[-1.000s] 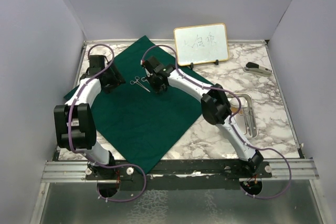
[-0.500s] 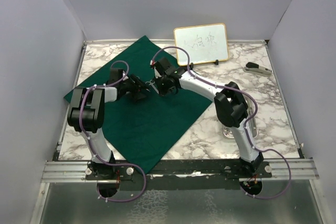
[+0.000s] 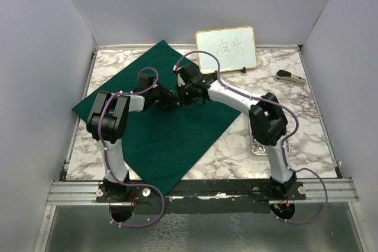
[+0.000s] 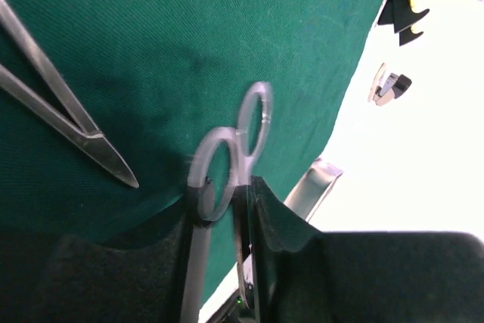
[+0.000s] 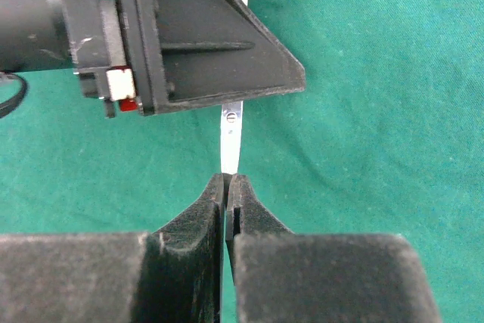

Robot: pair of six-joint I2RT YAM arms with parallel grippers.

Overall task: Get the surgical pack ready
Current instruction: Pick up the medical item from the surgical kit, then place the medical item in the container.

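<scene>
Since a second ago the left arm has left the cloth's left corner and reached across to the middle, where the two grippers now meet over the scissors (image 5: 231, 135).

The scissors are over the middle of the green cloth (image 3: 159, 140). The right gripper (image 5: 227, 184) has its jaws pressed together on the blade tip. The left gripper (image 4: 227, 203) has its jaws standing either side of the shanks, just below the finger rings. Whether they pinch yet I cannot tell, as the rings are blurred. The other instrument (image 4: 72, 130) lies flat on the cloth nearby, points together.

This looks like a hand-over, and that is where it could go wrong. The right hold is on a thin, smooth tip, so the scissors could swivel there. If the right lets go before the left has a firm hold, the scissors would drop, perhaps onto the other instrument. A squeeze across the shanks might shift the blades. The grippers are close enough to knock together.

The tray (image 3: 258, 147) shows only partly under the right arm, on the marble table (image 3: 307, 116). I see no gauze.

The whiteboard (image 3: 226, 49) carries handwritten marks too small to read. No brand or label can be read anywhere.
</scene>
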